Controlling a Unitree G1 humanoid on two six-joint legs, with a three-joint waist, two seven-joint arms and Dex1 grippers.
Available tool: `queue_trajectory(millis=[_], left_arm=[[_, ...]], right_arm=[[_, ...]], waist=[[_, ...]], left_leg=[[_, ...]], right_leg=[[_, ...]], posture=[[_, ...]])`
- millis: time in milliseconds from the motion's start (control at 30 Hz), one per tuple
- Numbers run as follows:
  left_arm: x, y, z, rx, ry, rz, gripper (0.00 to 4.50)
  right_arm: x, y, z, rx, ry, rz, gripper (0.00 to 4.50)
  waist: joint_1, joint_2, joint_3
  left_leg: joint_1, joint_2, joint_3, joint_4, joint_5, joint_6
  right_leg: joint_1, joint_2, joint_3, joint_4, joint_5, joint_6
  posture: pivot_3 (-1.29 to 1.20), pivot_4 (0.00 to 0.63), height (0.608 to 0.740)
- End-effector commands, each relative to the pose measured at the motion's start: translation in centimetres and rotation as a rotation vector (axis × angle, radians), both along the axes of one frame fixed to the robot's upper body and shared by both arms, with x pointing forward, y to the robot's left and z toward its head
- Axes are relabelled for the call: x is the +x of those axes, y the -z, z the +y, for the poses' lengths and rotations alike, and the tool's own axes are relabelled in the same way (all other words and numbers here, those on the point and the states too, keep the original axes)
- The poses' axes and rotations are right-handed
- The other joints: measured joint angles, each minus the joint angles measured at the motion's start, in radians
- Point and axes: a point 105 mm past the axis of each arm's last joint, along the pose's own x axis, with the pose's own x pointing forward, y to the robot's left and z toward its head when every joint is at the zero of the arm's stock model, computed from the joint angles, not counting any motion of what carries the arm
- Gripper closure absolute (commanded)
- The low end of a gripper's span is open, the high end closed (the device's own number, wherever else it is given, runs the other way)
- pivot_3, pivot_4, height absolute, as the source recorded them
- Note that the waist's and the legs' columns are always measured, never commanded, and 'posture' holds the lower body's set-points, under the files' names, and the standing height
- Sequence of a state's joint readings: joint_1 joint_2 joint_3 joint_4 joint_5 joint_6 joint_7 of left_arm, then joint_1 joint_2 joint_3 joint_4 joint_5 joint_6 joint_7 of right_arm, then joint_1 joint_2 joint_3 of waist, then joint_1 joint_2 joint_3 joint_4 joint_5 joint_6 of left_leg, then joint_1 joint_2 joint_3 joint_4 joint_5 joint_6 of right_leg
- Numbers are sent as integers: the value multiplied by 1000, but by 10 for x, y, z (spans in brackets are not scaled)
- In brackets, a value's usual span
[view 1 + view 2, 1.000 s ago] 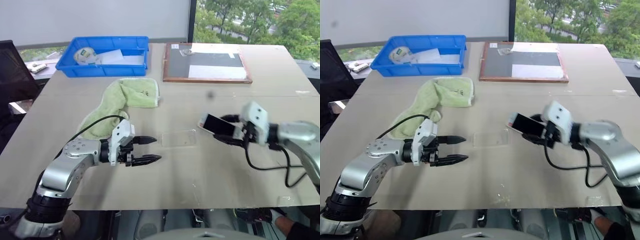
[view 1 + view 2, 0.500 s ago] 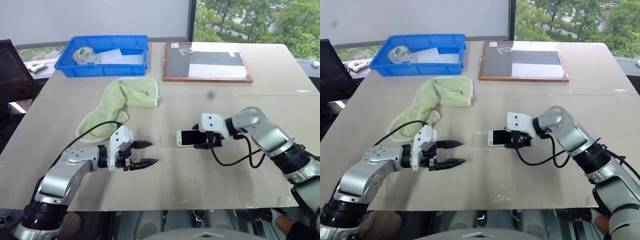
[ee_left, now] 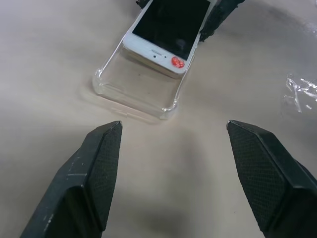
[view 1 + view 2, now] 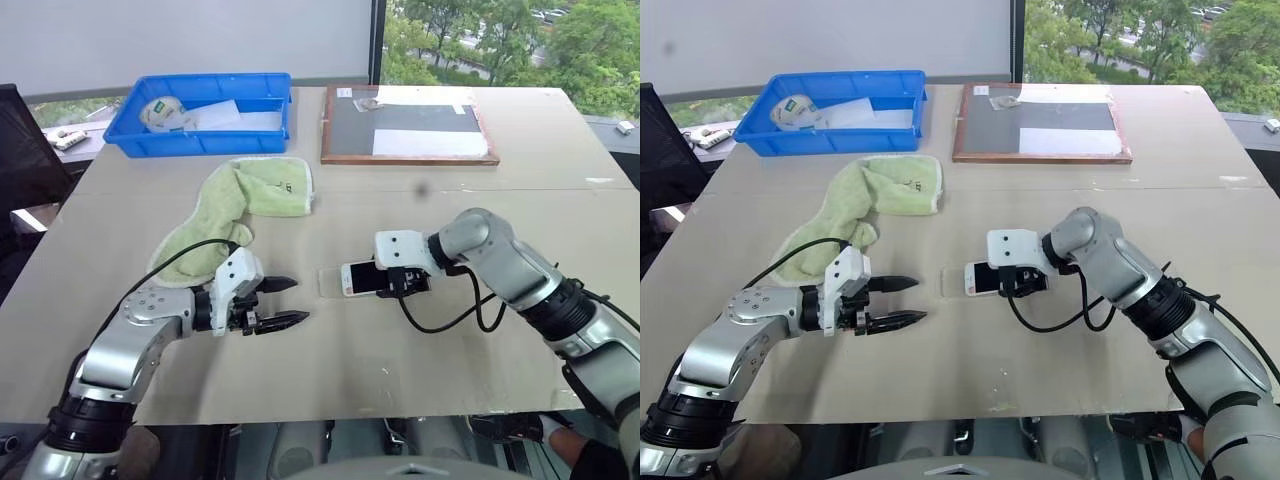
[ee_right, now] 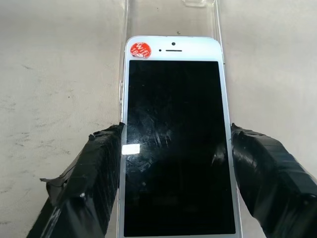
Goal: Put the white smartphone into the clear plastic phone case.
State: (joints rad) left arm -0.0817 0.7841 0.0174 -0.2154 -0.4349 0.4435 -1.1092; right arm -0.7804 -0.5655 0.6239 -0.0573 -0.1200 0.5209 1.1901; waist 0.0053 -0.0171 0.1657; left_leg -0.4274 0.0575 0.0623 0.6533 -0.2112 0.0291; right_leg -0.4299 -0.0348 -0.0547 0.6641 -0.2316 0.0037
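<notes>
The white smartphone (image 4: 361,278) has a black screen and a red sticker by its earpiece. My right gripper (image 4: 397,281) is shut on its two long edges and holds it low over the table, screen up. Its sticker end (image 3: 168,49) overlaps one end of the clear plastic phone case (image 3: 138,85), which lies flat on the table; the rest of the case (image 5: 173,15) stretches out past the phone. My left gripper (image 4: 285,302) hovers open just left of the case, pointing at it with nothing between its fingers (image 3: 101,163).
A green towel (image 4: 240,205) lies behind my left arm. A blue bin (image 4: 200,140) with a tape roll and paper stands at the back left. A wood-framed dark board (image 4: 405,125) lies at the back centre. A black cable loops beneath my right wrist.
My right gripper has carried the phone left and down from mid-air until its end overlaps the case. The left gripper has barely shifted and stays open.
</notes>
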Motion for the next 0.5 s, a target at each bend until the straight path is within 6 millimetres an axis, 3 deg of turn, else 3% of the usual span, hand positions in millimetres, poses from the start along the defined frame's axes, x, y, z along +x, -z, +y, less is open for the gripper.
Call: queue_trajectory(millis=[33, 100, 133, 200, 400, 500], left_arm=[[2, -6, -3, 0, 22, -34, 1040], [2, -5, -3, 0, 18, -33, 1040], [2, -5, -3, -2, 16, -31, 1040], [2, -3, -4, -2, 16, -28, 1040], [10, 1, -3, 22, 2, -15, 1040], [14, 2, -3, 24, 11, -18, 1040]], right_arm=[[-3, 17, 1, -40, 7, 32, 1568], [-5, 11, 3, -20, -9, 36, 1568], [-7, 7, 4, -5, -15, 44, 547], [-9, 0, 5, 15, -24, 30, 136], [-18, -42, 7, 146, -5, 27, 136], [-25, -51, 1, 185, 28, 38, 136]], waist=[[-3, -1, 0], [-9, -1, 0], [-11, -1, -1], [-12, -1, 0], [-13, 0, 1], [-10, 0, 1]], left_leg=[[0, 0, 0, 0, 0, 0], [1, 0, 0, 0, 0, 0], [1, 1, 0, 0, 0, 0], [1, 1, 0, 0, 0, 0], [-4, 0, 1, 0, 0, 0], [-4, 0, 0, 0, 0, 0]], right_leg=[[0, 0, 0, 0, 0, 0], [1, 0, 0, 0, 0, -1], [1, 0, 0, 1, 0, -2], [0, 0, 0, 1, 0, -1], [-3, 0, 0, 0, 3, -3], [-3, 0, 0, 0, 3, -3]], posture=[[0, 150, 740], [0, 150, 740], [0, 150, 740], [0, 150, 740], [0, 150, 740], [0, 150, 740]])
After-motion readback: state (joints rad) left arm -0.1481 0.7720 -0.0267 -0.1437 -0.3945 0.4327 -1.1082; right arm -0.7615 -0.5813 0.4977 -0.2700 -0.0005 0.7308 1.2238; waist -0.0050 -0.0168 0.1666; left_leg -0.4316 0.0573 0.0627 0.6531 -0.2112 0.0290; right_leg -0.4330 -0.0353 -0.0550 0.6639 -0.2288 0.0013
